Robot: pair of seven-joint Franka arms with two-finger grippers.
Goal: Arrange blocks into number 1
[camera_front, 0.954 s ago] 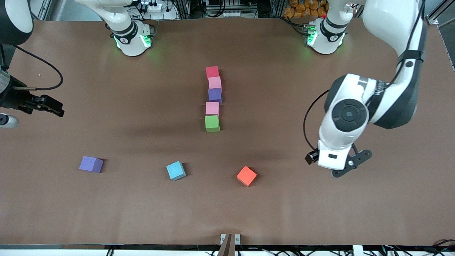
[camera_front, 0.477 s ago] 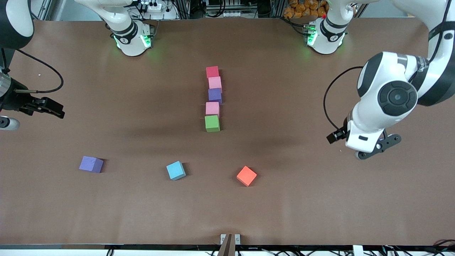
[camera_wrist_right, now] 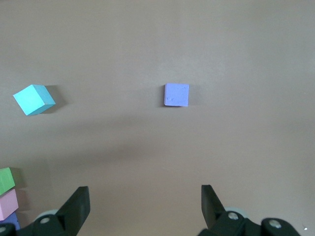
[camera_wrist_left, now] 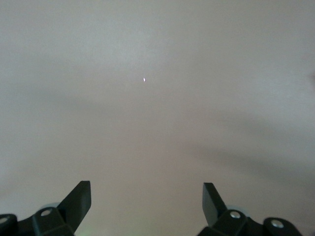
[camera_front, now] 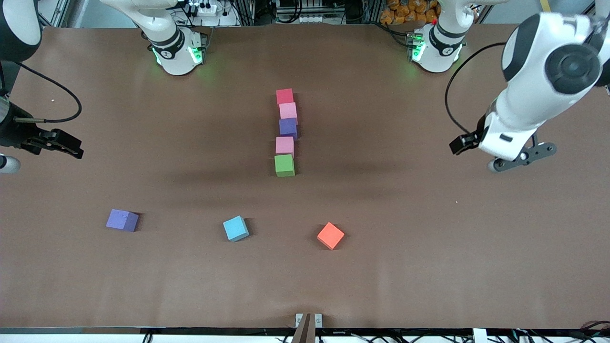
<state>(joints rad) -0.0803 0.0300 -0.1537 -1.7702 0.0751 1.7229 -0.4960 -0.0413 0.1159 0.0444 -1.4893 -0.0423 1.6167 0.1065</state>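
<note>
Hands both wide open – left hand (camera_wrist_left: 146,206), right hand (camera_wrist_right: 145,209) – each holding nothing, over bare table (camera_front: 429,267).

The brown table (camera_front: 429,267) carries a line of five blocks (camera_front: 286,132) and three loose cubes (camera_front: 236,228).

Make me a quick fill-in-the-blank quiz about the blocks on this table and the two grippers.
1. The block in the column nearest the front camera is ____.
2. Between the two pink blocks sits a ____ one.
3. Both the left gripper and the right gripper are ____.

Missing words: green; purple; open
</note>
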